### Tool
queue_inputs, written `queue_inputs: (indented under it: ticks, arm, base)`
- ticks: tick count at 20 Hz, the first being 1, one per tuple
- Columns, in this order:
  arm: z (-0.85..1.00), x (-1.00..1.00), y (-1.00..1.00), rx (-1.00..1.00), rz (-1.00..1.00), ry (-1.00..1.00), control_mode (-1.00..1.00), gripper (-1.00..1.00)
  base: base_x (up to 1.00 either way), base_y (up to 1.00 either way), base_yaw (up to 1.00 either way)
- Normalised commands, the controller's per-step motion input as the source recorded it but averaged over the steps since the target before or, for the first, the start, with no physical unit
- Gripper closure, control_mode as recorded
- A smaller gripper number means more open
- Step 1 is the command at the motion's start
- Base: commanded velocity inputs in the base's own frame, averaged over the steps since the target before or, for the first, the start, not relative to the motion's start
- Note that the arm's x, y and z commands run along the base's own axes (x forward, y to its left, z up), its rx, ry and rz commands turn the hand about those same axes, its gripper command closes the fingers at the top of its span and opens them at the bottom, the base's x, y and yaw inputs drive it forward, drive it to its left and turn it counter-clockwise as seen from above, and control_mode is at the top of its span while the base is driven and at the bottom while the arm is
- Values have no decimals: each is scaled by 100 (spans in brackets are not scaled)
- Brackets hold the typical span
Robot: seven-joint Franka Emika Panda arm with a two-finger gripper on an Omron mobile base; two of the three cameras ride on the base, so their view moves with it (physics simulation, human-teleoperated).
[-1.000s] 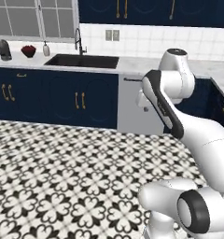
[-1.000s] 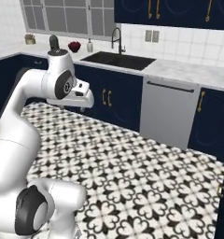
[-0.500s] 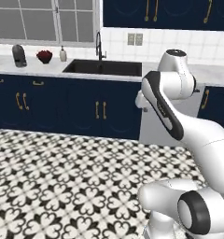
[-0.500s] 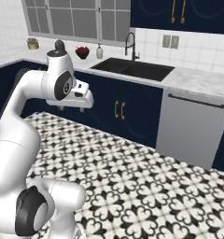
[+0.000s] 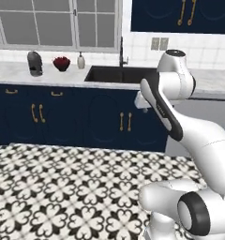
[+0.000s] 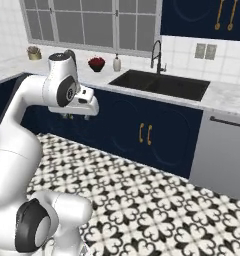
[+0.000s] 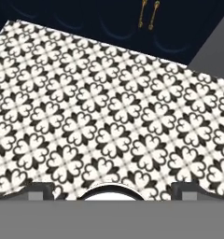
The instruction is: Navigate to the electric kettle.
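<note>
Driving left along the counter [image 5: 11, 71] has slid the whole view — the sink [image 5: 119, 75] now sits mid-frame. Electric kettle [image 5: 34, 63] stands well left of the sink, beyond the red bowl [image 5: 61, 63] — partway there, I judge. Gripper [image 7: 112, 189] fingertips rest wide apart, empty.

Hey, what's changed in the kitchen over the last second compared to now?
The base has driven left along the counter, so the whole scene slid right: the electric kettle has come further into the left base view, and the sink now sits mid-frame. The arm kept its folded pose, and nothing on the counter itself moved.
</note>
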Motion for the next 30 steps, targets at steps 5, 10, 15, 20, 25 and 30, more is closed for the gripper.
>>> queue_inputs:
  ticks: [5, 10, 15, 20, 25, 30]
  arm:
    - [0, 0, 0, 0, 0, 0, 100, -100]
    - [0, 0, 0, 0, 0, 0, 100, -100]
    - [0, 0, 0, 0, 0, 0, 100, -100]
    - [0, 0, 0, 0, 0, 0, 100, -100]
    - [0, 0, 0, 0, 0, 0, 100, -100]
    - [0, 0, 0, 0, 0, 0, 100, -100]
  base:
    - [100, 100, -22]
    - [100, 100, -26]
    - [100, 99, -24]
    - [100, 100, -19]
    - [86, 90, -10]
    - [80, 65, -7]
